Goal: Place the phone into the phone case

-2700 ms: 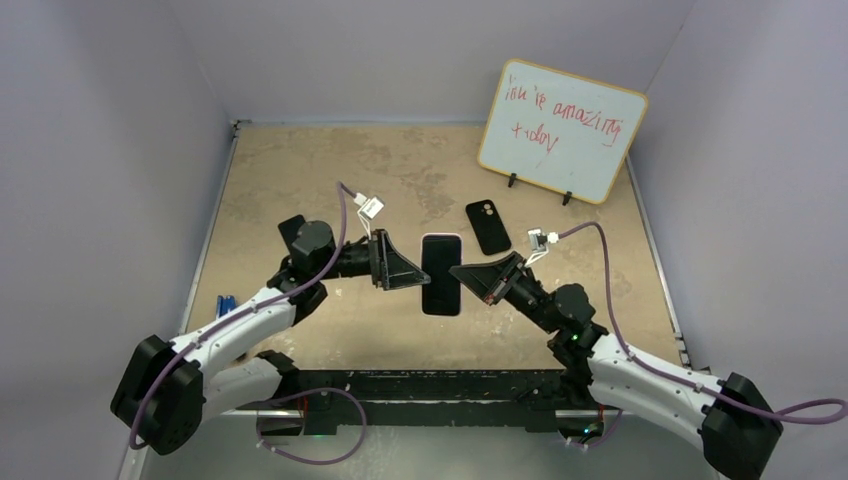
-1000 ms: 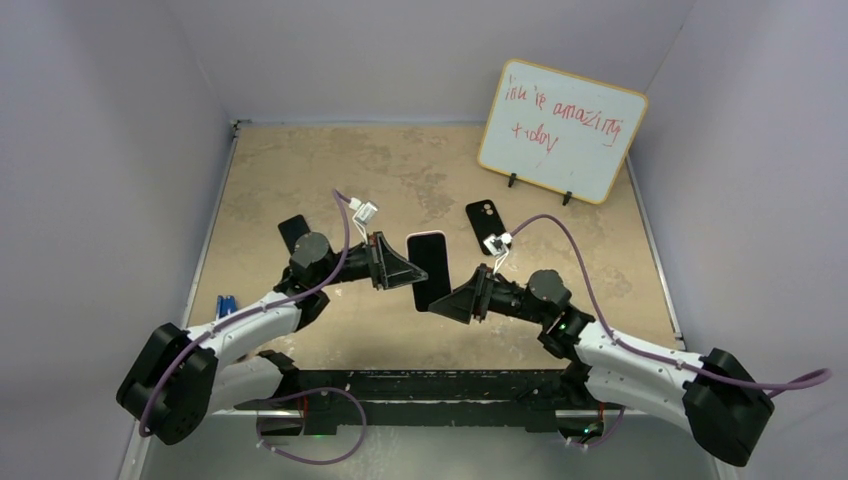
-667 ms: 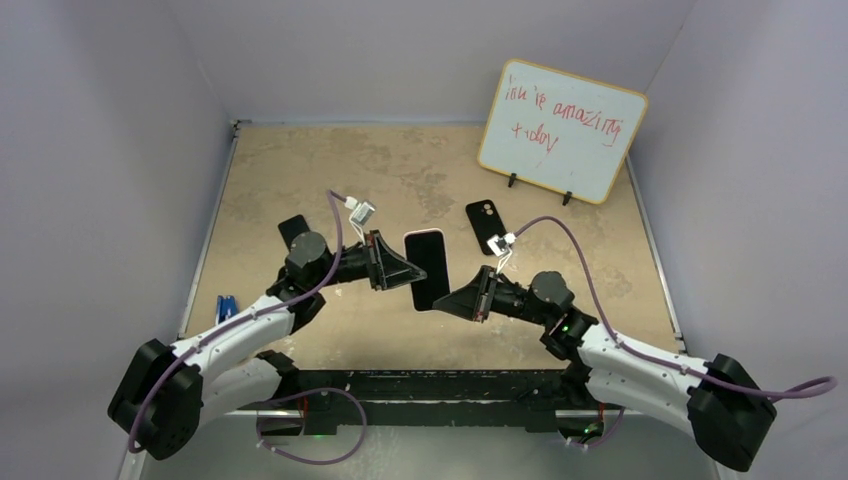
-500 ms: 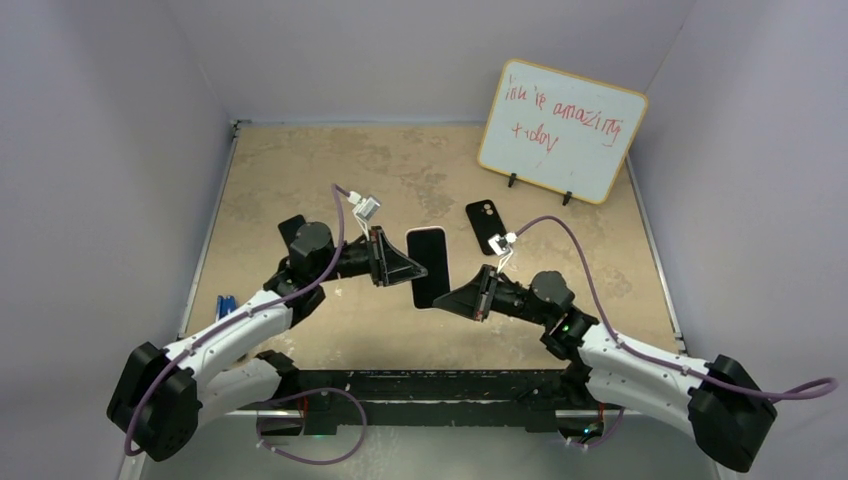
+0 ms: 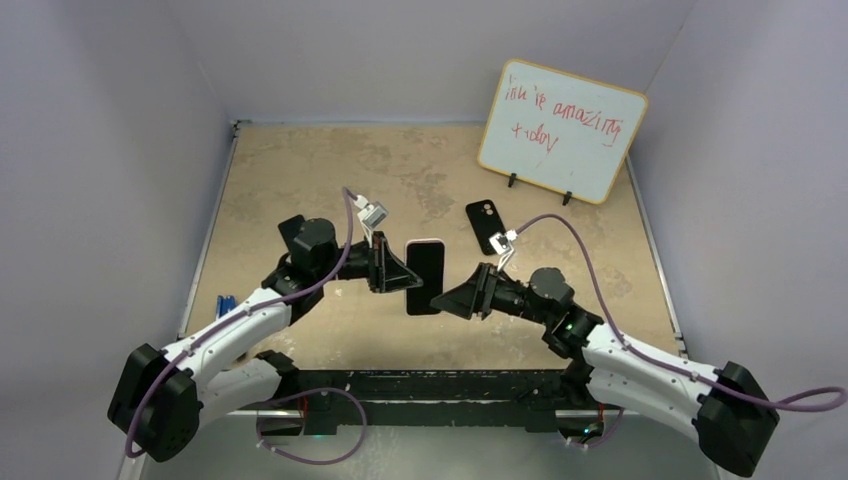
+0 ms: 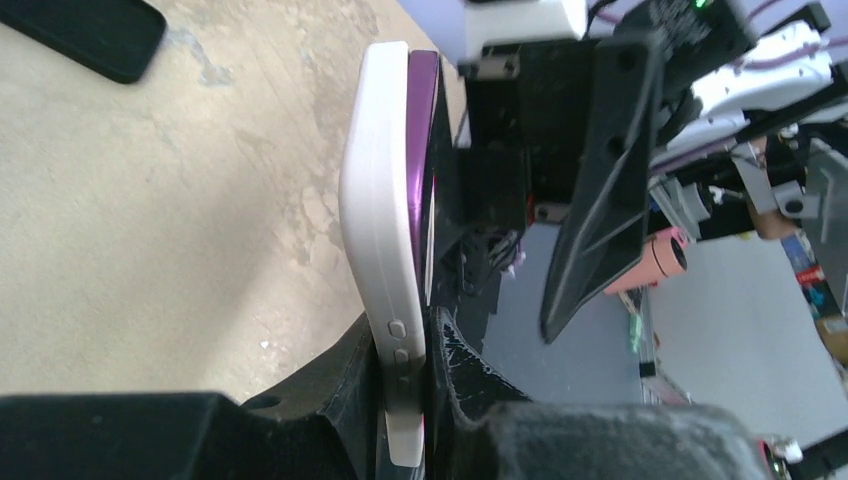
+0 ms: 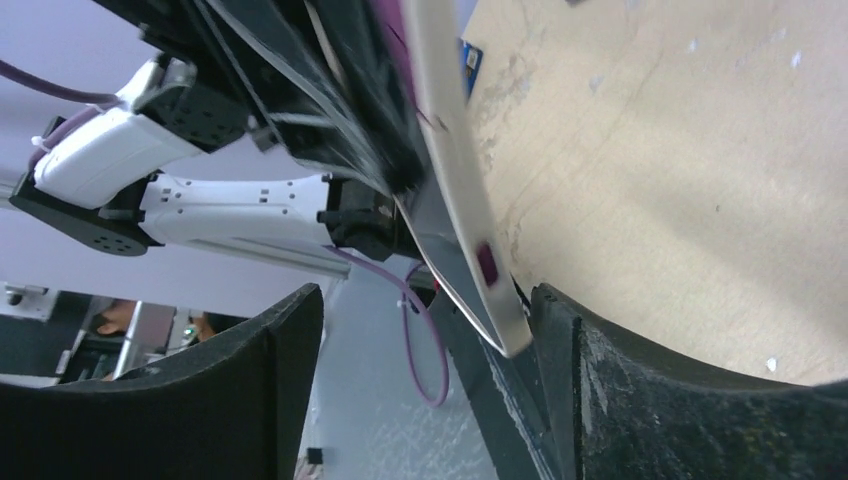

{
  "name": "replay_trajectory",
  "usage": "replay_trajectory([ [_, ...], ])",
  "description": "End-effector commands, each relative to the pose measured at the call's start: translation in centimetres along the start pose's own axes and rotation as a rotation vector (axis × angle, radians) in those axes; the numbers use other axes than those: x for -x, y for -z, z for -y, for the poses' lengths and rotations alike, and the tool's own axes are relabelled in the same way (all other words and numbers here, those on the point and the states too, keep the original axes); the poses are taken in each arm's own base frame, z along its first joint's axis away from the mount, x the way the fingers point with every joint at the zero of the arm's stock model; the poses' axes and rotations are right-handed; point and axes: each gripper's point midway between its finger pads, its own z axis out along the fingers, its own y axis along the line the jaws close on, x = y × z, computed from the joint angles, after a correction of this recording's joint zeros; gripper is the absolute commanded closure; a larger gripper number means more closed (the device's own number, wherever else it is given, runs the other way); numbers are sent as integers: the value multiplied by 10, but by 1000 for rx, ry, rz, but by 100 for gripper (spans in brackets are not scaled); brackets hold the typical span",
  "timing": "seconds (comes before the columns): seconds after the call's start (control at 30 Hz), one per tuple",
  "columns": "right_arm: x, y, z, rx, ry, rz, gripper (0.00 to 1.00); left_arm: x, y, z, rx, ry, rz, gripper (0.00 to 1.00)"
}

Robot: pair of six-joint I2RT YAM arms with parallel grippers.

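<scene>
The phone (image 5: 425, 277) hangs in the air over the middle of the table, dark screen toward the top camera. The left wrist view shows it edge-on: a purple phone (image 6: 421, 150) lying against a white phone case (image 6: 375, 200). My left gripper (image 5: 400, 275) is shut on the pair from the left, its fingers (image 6: 470, 370) pinching the left edge near the middle. My right gripper (image 5: 455, 297) stands open at the phone's lower right. In the right wrist view, the white case's corner (image 7: 470, 230) lies between the spread fingers (image 7: 270, 380), close to the right one.
A black phone-shaped item with camera holes (image 5: 487, 226) lies on the table behind the right gripper. Another black flat item (image 5: 291, 230) lies behind the left arm. A small blue object (image 5: 224, 304) is at the left edge. A whiteboard (image 5: 560, 130) stands at the back right.
The phone has come from a tilt to nearly upright and sits slightly lower. The right gripper has stayed at its lower right corner and now stands open. The left gripper has closed.
</scene>
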Motion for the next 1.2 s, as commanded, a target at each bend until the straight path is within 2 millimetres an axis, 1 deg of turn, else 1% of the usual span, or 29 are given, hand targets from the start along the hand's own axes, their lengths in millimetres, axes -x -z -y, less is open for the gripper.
replay_trajectory([
  [0.0, 31, 3, -30, 14, 122, 90, 21, 17, 2, 36, -158, -140, -13, 100],
  [0.13, 42, 6, -41, 6, 188, 113, 17, 13, 7, 57, -279, -133, -58, 100],
  [0.27, 50, 5, -51, 5, 237, 111, 13, 8, 12, 68, -339, -146, -95, 100],
  [0.33, 51, 3, -58, 14, 253, 94, 9, 5, 14, 69, -352, -144, -117, 100],
  [0.43, 54, 1, -67, 37, 269, 89, 7, 2, 14, 69, -358, -147, -133, 100],
  [0.63, 55, -4, -82, 85, 295, 57, 14, -2, 13, 66, -355, -136, -150, 100],
  [0.77, 57, -6, -85, 102, 297, 67, 26, -3, 12, 63, -346, -130, -157, 100],
  [0.9, 66, -4, -86, 87, 301, 116, 44, -5, 10, 56, -309, -120, -171, 100],
  [0.97, 72, 0, -84, 67, 302, 160, 60, -6, 7, 47, -256, -100, -181, 100],
  [1.03, 76, 6, -84, 65, 327, 201, 79, -9, 3, 33, -192, -69, -216, 100],
  [1.07, 77, 9, -85, 74, 355, 216, 90, -15, 0, 23, -164, -34, -247, 100],
  [1.1, 77, 11, -86, 90, 381, 226, 100, -20, -1, 18, -148, -3, -269, 100],
  [1.17, 73, 13, -85, 114, 421, 228, 100, -24, -3, 13, -136, 47, -282, 100],
])
